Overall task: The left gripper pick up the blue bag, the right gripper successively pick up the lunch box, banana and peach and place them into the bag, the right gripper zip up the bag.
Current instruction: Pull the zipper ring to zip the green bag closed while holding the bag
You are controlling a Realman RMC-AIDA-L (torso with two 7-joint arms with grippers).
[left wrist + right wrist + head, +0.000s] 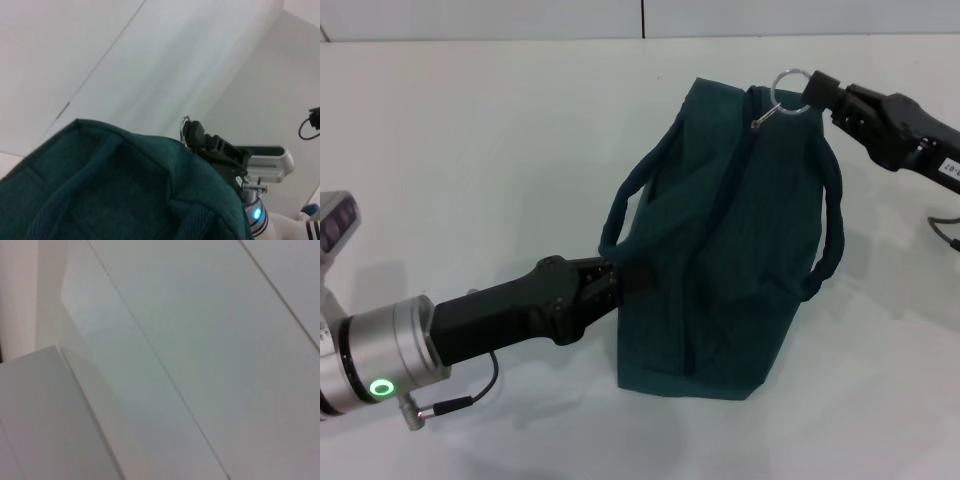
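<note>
Blue bag point(720, 270): dark teal fabric, two rope-like handles, standing on the white table point(470, 150), its zipper line point(732, 180) running up the middle to the far top corner and appearing drawn closed; lunch box, banana and peach are not visible. Left gripper point(620, 278): reaches in from the near left, fingers closed on the bag's left side by a handle's base. Right gripper point(812, 95): comes from the far right at the bag's top corner, fingertips pinched on the metal ring point(790, 82) of the zipper pull; the left wrist view also shows it point(192, 132) at the bag's far edge.
</note>
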